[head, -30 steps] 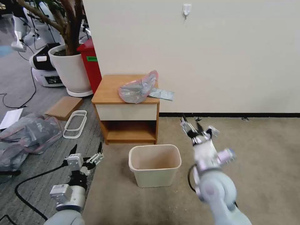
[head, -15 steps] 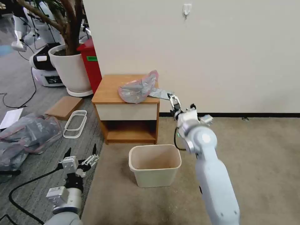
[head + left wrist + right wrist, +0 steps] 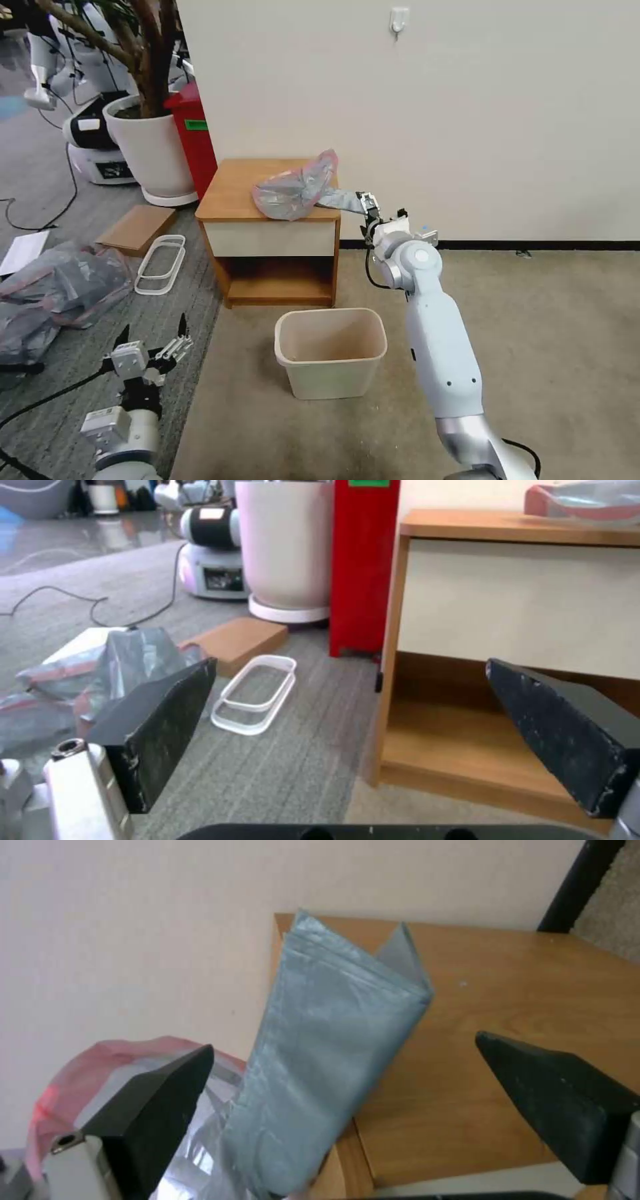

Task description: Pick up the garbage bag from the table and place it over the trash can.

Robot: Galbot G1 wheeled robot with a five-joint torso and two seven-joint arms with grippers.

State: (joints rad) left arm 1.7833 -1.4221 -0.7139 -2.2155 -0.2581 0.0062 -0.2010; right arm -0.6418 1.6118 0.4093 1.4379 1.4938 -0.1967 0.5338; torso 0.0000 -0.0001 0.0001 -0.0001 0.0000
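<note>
The garbage bag [image 3: 293, 187] lies crumpled on the table [image 3: 233, 193], grey with a pinkish-red edge. Its flat folded grey tail [image 3: 343, 199] hangs over the table's right edge. My right gripper [image 3: 368, 207] is at the tip of that tail, open. In the right wrist view the folded tail [image 3: 327, 1065] runs between the spread fingers [image 3: 153, 1105] of the right gripper [image 3: 343, 1045], over the table's wooden top [image 3: 520, 1005]. The cream trash can [image 3: 330, 373] stands on the carpet in front of the table. My left gripper [image 3: 152, 327] hangs open low at the left, holding nothing.
A white planter pot [image 3: 150, 143] and a red bin [image 3: 197, 137] stand left of the table. On the floor at left lie a brown board [image 3: 137, 229], white frames [image 3: 160, 263], a heap of grey-pink bags [image 3: 60, 287] and cables. The wall runs close behind the table.
My right arm has reached forward from beside the trash can to the table's right edge, reaching the bag's tail. My left gripper has moved a little to the left.
</note>
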